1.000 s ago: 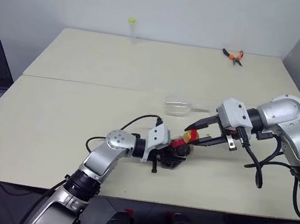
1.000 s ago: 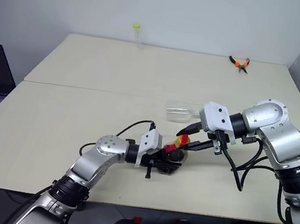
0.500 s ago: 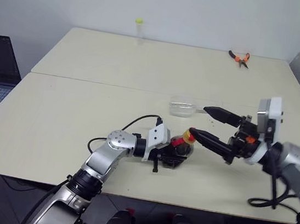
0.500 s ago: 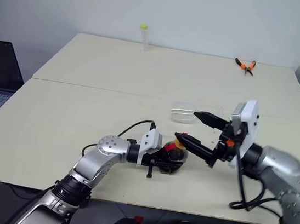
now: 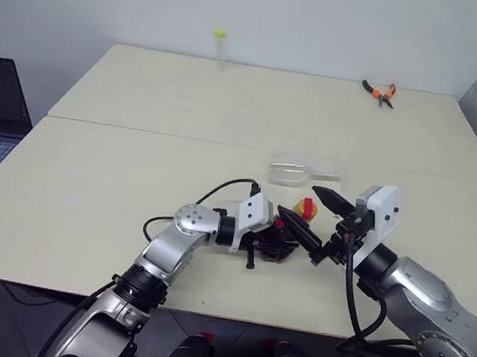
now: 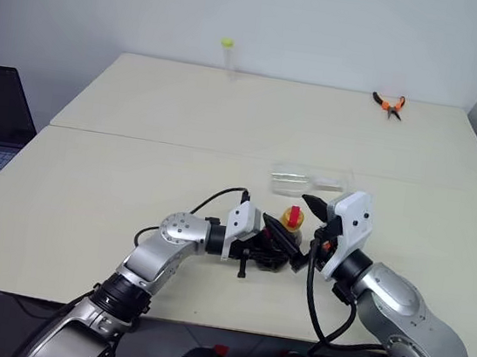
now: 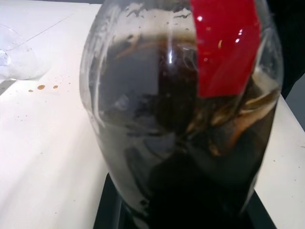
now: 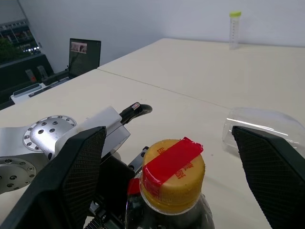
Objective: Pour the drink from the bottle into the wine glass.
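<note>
Since a second ago the right claw (image 8: 167,157) has swung in low beside the bottle (image 6: 287,229), fingers now spread wide either side of its cap. The left claw (image 5: 278,245) grips the upright bottle on the counter (image 5: 114,189); the wine glass (image 5: 297,170) lies toppled just beyond.

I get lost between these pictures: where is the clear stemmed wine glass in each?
Left eye view: the clear stemmed wine glass lies behind the small clear plastic bottle.
Right eye view: same place, behind the bottle.
Left wrist view: its bowl beyond the bottle.
Right wrist view: lying past the bottle.
Shared landmark: the red-labelled bottle.
</note>
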You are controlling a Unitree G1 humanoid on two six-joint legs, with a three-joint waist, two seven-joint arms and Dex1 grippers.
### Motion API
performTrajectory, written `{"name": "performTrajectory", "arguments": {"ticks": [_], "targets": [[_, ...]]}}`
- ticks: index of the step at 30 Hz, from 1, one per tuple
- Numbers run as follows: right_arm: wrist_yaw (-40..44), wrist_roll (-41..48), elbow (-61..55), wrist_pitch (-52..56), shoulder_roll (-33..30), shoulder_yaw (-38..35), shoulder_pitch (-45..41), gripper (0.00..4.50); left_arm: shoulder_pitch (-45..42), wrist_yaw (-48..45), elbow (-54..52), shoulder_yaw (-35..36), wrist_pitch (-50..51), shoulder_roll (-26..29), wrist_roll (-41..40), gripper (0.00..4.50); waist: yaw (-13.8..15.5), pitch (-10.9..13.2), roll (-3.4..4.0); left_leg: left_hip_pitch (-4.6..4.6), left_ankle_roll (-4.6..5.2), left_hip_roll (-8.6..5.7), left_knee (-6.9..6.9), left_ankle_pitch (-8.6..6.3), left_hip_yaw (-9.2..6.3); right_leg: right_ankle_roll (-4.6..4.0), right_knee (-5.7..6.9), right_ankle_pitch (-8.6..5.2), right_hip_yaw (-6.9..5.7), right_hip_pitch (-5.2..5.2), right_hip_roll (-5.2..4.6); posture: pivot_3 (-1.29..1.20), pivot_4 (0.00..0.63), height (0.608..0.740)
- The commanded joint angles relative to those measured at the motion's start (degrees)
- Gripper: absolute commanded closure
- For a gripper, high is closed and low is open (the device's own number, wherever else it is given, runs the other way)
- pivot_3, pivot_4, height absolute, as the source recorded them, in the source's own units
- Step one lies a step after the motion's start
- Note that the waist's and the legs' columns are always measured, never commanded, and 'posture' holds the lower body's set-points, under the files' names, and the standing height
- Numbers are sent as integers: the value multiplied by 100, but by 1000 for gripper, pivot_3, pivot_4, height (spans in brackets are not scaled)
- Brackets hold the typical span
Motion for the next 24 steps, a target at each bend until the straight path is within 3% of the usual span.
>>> {"name": "performTrajectory", "arguments": {"ticks": [1,2,5,12,16,21,24], "targets": [[70,25,-156,-160,36,-40,65,0,-50,40,-73,49,-97,-17,15,3727,-2,0,0,0,0,0,0,0,0,0,0,0,0,0,0,0,150,740],[84,37,-145,-168,45,-56,84,0,-42,43,-81,52,-95,-10,17,3727,-3,0,0,0,0,0,0,0,0,0,0,0,0,0,0,0,150,740],[110,34,-122,-188,44,-63,111,598,-33,44,-90,53,-90,2,18,3727,-6,0,0,0,1,0,0,0,0,0,0,0,1,0,0,0,150,740],[203,171,-9,-158,46,-142,84,3116,-19,35,-103,42,-84,24,24,3727,-21,0,0,0,1,0,0,0,0,0,0,0,0,0,0,0,150,740],[766,195,334,-210,-319,-293,-53,3235,-24,23,-118,29,-65,16,13,3731,-30,0,0,1,1,0,0,0,0,0,0,0,0,1,0,0,150,740],[3368,-569,2305,-956,-1974,139,-838,3235,73,-13,-335,-56,41,-1,-27,3757,-50,0,2,15,5,-4,1,-1,2,2,-10,-1,-7,24,1,0,150,740],[4379,-961,3291,-1394,-2403,622,-1554,3235,144,0,-446,-72,94,14,-30,3759,-57,1,1,48,11,2,-8,-5,0,4,-29,-2,-13,64,5,0,150,740]]}}
